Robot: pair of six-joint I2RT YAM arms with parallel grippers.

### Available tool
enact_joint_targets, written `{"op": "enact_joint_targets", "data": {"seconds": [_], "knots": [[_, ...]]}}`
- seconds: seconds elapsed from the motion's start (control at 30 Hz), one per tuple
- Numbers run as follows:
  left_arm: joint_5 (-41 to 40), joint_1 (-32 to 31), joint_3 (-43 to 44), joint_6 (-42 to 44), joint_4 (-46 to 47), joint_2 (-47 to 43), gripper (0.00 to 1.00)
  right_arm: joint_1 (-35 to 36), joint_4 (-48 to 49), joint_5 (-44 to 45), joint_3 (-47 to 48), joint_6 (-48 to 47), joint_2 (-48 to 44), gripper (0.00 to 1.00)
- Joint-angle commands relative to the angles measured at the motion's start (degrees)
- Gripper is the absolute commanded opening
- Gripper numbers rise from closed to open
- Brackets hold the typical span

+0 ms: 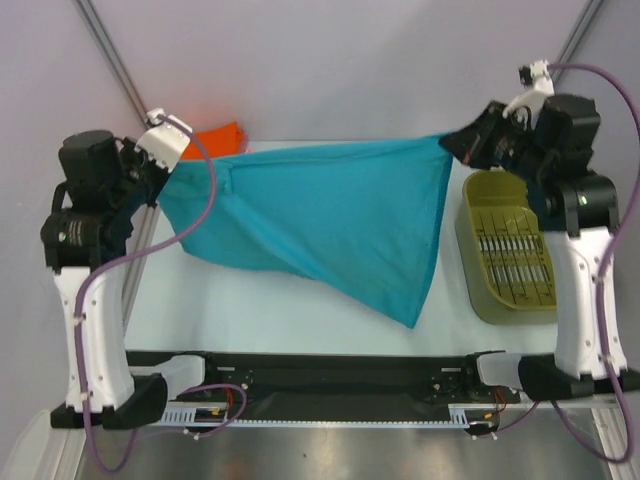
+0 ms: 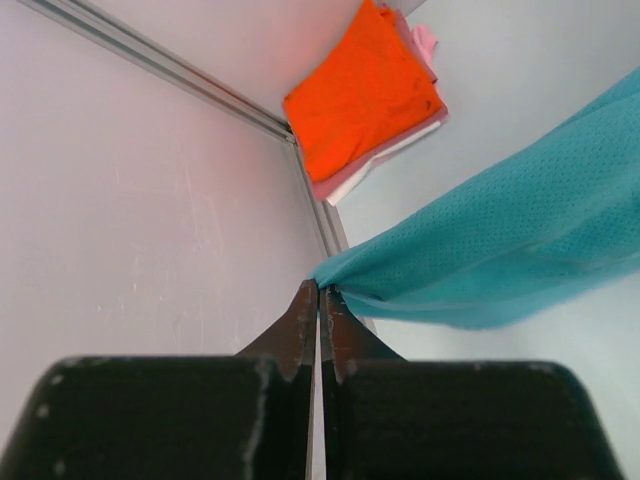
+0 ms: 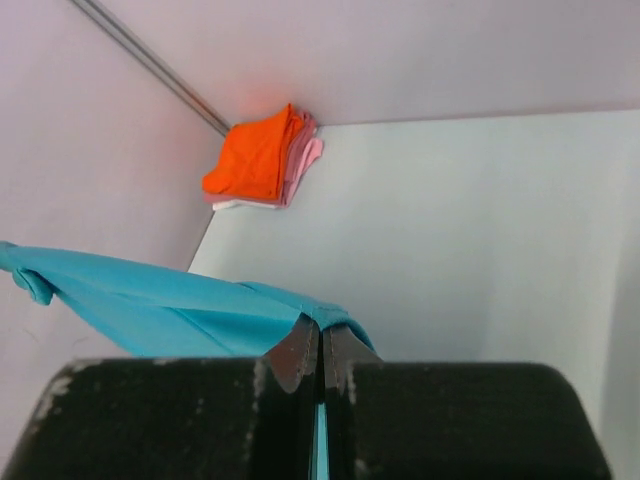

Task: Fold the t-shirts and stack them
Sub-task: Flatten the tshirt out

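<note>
**Top view.**
- Teal t-shirt [image 1: 320, 215]: mid-frame, strung between both claws. Top edge is drawn taut from upper left to upper right. Lower part sags to a point at lower centre-right; contact w/ counter [image 1: 280, 310] can't be confirmed.
- Left claw [image 1: 165, 172]: upper left, at shirt's left corner.
- Right claw [image 1: 450, 143]: upper right, at shirt's right corner.
- Orange t-shirt [image 1: 220, 137]: folded, seen at upper left behind the left claw.
- Basket [image 1: 470, 235]: olive, right side, just beside the hanging cloth.

**Left wrist view.**
- Left claw [image 2: 318, 290]: clenched on a bunched corner of the teal t-shirt [image 2: 500, 250], which runs off to frame right.
- Stack at top centre: orange t-shirt [image 2: 365, 95] uppermost, pink t-shirt [image 2: 428, 42] and white t-shirt [image 2: 350, 185] edges showing beneath.

**Right wrist view.**
- Right claw [image 3: 320, 330]: clenched on the other corner. Teal t-shirt [image 3: 170, 305] stretches to frame left.
- Stack [image 3: 255, 155] is seen in the far corner, upper left of centre.

**Step (judged).** Shirt is lifted and spread, not yet folded, so this is the layout stage before the fold.

**Next move (judged).** Cloth to be lowered flat onto the counter by both claws together, tension kept even. It should be kept clear of the basket and the stack.
</note>
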Motion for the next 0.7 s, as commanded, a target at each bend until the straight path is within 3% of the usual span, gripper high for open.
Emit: {"op": "enact_joint_targets", "data": {"seconds": [0.0,0.1,0.23,0.27,0.37,0.53,0.67], "knots": [[-5.4,2.1,2.4,0.2,9.9,6.8,0.0,-3.1,12.7,-0.8,5.3,0.4,12.7,0.0],[-6.5,2.9,10.1,-2.9,14.1,14.1,0.0,-3.9,14.6,-1.5,14.2,2.7,21.8,0.0],[-9.0,3.1,25.4,-6.4,17.7,26.7,0.0,-6.2,14.5,-3.0,37.3,7.5,38.2,0.0],[-9.4,3.1,32.7,-6.8,18.2,28.7,0.0,-6.8,15.4,-3.4,39.7,11.2,39.6,0.0],[-10.5,3.2,40.3,-6.4,21.9,33.9,0.0,-10.3,23.3,-4.6,38.7,19.6,40.5,0.0],[-7.9,3.1,36.1,-4.4,26.1,31.7,0.0,-12.2,30.6,-5.1,34.5,22.3,37.9,0.0],[-2.7,3.1,19.5,-4.2,27.0,25.5,0.0,-11.9,30.2,-9.6,25.9,21.1,34.3,0.0]]}}
